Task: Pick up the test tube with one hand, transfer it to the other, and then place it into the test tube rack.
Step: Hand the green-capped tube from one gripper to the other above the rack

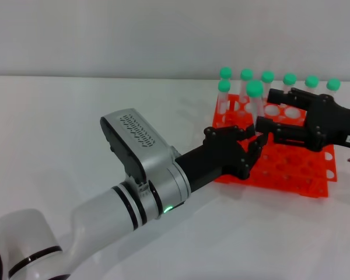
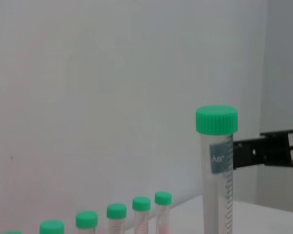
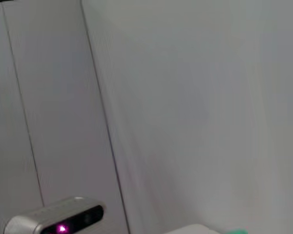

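Observation:
My left hand (image 1: 252, 143), black on the white and silver arm, is shut on the test tube (image 1: 256, 100) and holds it upright over the near left part of the orange rack (image 1: 291, 170). The tube's green cap shows on the right of the left wrist view (image 2: 216, 120). My right hand (image 1: 269, 112), black with a white label at its wrist, reaches in from the right. Its fingers (image 1: 283, 95) are spread on the far and near sides of the tube. One of its fingers shows beside the tube in the left wrist view (image 2: 268, 151).
Several more green-capped tubes (image 1: 268, 76) stand in the rack's back row and also show in the left wrist view (image 2: 116, 212). The white table (image 1: 58, 122) stretches out to the left. The right wrist view shows a wall and a silver camera (image 3: 58, 220).

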{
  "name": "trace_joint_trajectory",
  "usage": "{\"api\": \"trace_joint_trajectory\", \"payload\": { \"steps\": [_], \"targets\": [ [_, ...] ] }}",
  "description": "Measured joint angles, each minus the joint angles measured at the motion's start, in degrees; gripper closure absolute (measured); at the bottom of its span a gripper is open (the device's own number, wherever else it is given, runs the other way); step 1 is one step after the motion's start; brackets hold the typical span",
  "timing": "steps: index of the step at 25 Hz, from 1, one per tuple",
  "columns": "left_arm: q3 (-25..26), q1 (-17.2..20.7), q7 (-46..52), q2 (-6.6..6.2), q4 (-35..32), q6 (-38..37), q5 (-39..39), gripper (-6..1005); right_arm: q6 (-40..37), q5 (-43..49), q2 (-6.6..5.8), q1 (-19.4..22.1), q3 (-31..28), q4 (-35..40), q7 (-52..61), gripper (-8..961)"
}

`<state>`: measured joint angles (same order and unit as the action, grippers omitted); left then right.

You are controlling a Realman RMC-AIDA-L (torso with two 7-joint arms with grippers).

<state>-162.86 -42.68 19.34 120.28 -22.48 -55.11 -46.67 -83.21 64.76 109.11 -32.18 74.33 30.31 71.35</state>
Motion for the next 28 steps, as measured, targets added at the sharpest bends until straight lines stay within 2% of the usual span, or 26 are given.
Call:
{"api": "trace_joint_trajectory", "payload": {
  "steps": [7,13,18,28],
  "targets": [
    [0.0,-0.2,0.0,0.04,-0.2,0.5,0.0,815,1.9,1.0,1.44,-1.6,0.1,0.2,0.0,81],
    [-0.1,-0.2,0.0,0.04,-0.2,0.5,0.0,815,3.7,1.7,2.26,-2.7,0.1,0.2,0.1,140],
    [-0.1,0.1,0.0,0.04,-0.2,0.5,0.0,815,5.1,1.7,2.39,-2.7,-0.1,0.1,0.5,190],
    [-0.1,0.3,0.0,0.04,-0.2,0.8,0.0,815,5.3,1.4,2.28,-2.2,-0.5,0.2,0.4,419]
  ]
}}
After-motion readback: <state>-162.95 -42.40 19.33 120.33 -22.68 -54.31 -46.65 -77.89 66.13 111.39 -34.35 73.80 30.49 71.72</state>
